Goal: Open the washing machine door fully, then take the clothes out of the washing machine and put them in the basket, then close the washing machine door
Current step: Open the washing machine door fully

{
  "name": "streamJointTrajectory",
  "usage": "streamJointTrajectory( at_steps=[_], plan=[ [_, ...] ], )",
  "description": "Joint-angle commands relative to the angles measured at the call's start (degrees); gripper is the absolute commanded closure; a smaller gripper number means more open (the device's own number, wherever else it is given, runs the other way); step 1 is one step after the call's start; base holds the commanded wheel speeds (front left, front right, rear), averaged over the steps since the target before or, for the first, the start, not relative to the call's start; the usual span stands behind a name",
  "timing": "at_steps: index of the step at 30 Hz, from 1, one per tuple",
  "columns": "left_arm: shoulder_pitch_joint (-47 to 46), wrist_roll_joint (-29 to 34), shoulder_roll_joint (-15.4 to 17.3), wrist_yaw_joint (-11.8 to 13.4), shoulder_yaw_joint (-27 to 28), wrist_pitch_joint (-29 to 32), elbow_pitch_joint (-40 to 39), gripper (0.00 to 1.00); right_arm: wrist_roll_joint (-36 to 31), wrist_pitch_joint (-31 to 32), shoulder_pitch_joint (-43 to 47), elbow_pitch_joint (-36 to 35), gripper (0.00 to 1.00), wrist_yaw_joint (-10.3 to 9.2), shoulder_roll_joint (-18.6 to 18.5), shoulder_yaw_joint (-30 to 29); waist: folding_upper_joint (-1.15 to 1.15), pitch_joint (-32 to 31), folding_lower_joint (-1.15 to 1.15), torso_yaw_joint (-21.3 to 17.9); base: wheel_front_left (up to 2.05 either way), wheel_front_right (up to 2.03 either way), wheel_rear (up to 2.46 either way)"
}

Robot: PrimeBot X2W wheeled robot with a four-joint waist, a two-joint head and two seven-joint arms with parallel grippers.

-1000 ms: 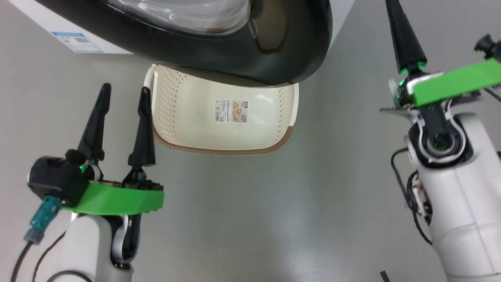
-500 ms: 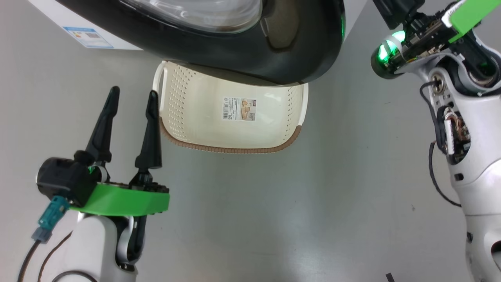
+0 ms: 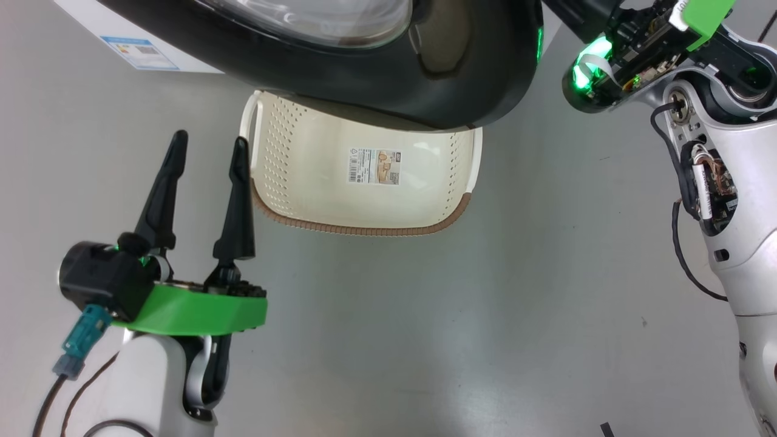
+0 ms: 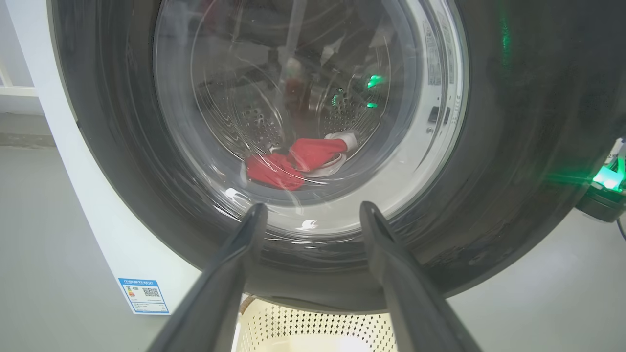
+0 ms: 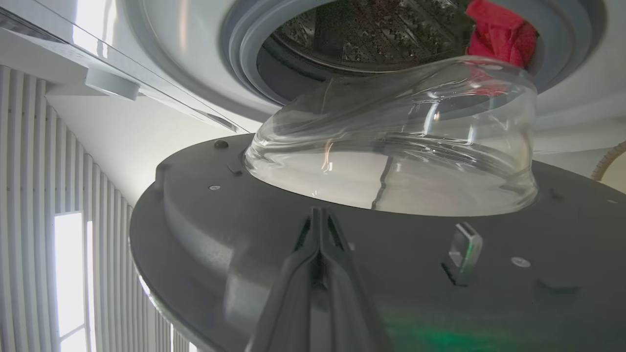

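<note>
My left gripper [image 3: 210,137] stands wide open and empty, with the basket [image 3: 358,228] just beside its inner fingertip, under the door [image 3: 376,91]. Ahead of those fingers, through the glass, lie the red clothes [image 4: 293,164] in the washing machine [image 4: 98,210] drum. My right gripper [image 5: 319,211] is pinched closed on nothing, its tips at the door's grey inner face; whether they touch it I cannot tell.

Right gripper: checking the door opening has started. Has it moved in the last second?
Yes. The right gripper swung left, up to the door rim, judged against the basket, which barely shifted in the head view.
</note>
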Motion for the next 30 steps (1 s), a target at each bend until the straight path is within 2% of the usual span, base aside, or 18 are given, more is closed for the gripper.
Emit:
streamJointTrajectory(
  at_steps=[1, 16, 30],
  plan=[
    [0.5, 0.8, 1.1, 0.6, 1.4, -0.3, -1.9, 0.0, 0.6, 0.6, 0.3, -2.6, 1.0, 0.4, 0.4, 1.1, 0.0, -0.2, 0.0, 0.0, 0.0, 0.0, 0.0],
    [3.5, 2.5, 1.1, 2.6, 1.0, -0.3, -2.8, 0.0, -3.1, 0.5, 7.8, -6.0, 1.0, 0.4, -0.6, 6.7, 0.0, -6.0, 0.0, 1.6, 0.0, 0.0, 0.0],
    [7.6, 0.8, 1.1, 4.3, 0.5, -0.3, -1.1, 0.0, -4.5, 0.3, 15.2, -5.9, 1.0, 0.4, 0.2, 9.9, 0.0, -13.1, 0.0, 6.3, 0.0, 0.0, 0.0]
  ],
)
